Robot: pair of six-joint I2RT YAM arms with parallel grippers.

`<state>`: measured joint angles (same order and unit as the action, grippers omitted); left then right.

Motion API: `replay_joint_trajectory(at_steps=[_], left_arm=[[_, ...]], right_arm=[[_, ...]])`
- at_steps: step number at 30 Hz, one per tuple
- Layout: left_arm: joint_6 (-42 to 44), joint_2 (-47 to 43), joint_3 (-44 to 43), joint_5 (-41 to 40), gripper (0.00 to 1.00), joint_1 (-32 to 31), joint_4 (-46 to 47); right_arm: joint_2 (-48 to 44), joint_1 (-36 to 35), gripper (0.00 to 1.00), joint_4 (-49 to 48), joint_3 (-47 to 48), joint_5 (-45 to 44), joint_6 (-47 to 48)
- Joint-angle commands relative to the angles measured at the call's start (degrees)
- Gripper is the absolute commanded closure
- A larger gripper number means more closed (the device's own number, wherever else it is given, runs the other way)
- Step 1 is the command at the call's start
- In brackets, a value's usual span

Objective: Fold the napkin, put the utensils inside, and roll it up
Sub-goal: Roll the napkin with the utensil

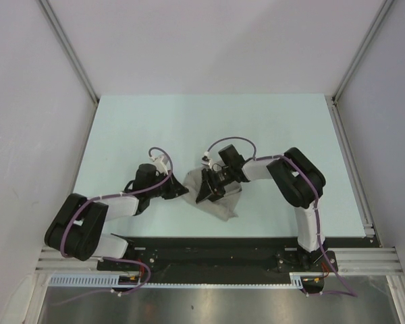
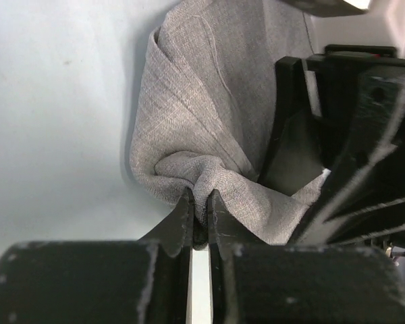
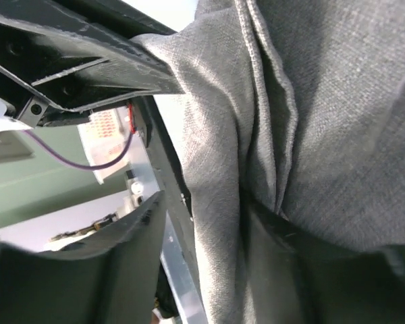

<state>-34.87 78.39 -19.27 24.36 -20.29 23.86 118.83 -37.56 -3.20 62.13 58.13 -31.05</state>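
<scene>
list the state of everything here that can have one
napkin, bunched and creased, not laid flat
left tool, shut on a pinched fold of the napkin
right tool, looks open, with the napkin draped against one side rather than clamped

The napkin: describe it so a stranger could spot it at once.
On the pale table, look near the front edge, midway across. The napkin is the crumpled light-grey cloth bunched there between the left gripper, which pinches it, and the right gripper. It alone is soft, matte fabric; the grippers are hard and black.
</scene>
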Motion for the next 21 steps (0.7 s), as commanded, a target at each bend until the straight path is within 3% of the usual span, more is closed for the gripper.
replay_joint_trajectory(at_steps=[1,2,8,16,21], left_arm=[[2.0,1.9,-4.2,-2.0,1.00,-0.1,-4.6],[2.3,2.7,-4.5,-2.1,1.00,-0.1,-5.3],[2.5,4.8,-6.5,-2.3,1.00,-0.1,-8.1],[2.2,8.0,-8.2,-1.9,1.00,-0.1,-8.4],[2.3,8.4,-9.1,-2.3,1.00,-0.1,-8.6]], right_arm=[[-4.1,1.3,0.41,10.8,2.0,-9.5,7.0],[-5.0,1.2,0.34,12.5,2.2,-10.7,8.0],[-15.3,-0.7,0.26,17.9,2.3,-24.5,15.9],[-22.4,-12.9,0.23,18.7,-1.1,-54.2,22.6],[-24.0,-19.6,0.22,16.1,-4.1,-64.1,23.9]])
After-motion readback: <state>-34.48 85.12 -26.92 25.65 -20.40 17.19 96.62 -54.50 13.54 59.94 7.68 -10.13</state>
